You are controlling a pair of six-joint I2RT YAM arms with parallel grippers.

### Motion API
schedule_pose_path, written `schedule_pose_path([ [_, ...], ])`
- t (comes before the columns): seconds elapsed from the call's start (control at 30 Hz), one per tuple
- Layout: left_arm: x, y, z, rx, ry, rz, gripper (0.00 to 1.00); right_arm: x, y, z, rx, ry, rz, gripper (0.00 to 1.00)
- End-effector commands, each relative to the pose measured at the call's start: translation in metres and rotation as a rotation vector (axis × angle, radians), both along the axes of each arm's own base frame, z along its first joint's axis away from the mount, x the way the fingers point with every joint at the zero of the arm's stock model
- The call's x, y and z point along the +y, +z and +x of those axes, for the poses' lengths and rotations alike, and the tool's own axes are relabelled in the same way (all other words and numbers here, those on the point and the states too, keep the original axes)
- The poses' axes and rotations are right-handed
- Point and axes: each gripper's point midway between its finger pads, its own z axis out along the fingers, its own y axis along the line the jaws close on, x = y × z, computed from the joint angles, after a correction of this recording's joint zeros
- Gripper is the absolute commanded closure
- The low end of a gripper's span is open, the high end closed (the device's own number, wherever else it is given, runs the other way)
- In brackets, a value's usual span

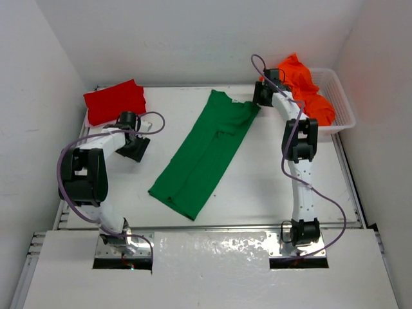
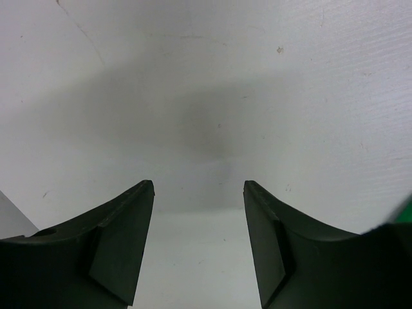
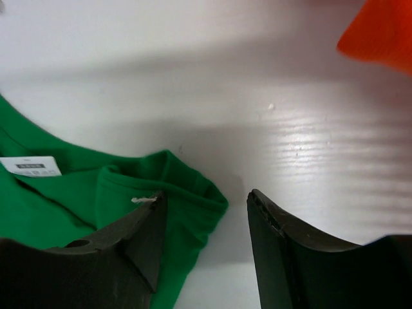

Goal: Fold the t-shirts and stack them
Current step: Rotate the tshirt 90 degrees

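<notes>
The green t-shirt (image 1: pixel 206 151) lies folded lengthwise as a long strip, slanting across the table's middle. Its sleeve corner (image 3: pixel 187 193) sits under my open right gripper (image 3: pixel 206 199), whose jaws hang just above it; in the top view that gripper (image 1: pixel 262 96) is at the shirt's far right corner. The red t-shirt (image 1: pixel 114 101) lies folded at the far left. The orange t-shirt (image 1: pixel 306 90) is bunched in the basket, and its edge shows in the right wrist view (image 3: pixel 380 32). My left gripper (image 1: pixel 135 149) is open and empty over bare table (image 2: pixel 199 193). The pink t-shirt is out of view.
A white mesh basket (image 1: pixel 341 103) stands at the far right against the wall. White walls close in the table on the left, back and right. A metal rail (image 1: pixel 351 174) runs along the table's right edge.
</notes>
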Motion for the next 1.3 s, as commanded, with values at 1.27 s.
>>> schedule_pose_path([
  [1.27,-0.055,0.076,-0.001,-0.300,-0.123,-0.195,0.46,0.304,0.003,-0.475,0.333,0.106,0.578,0.52],
])
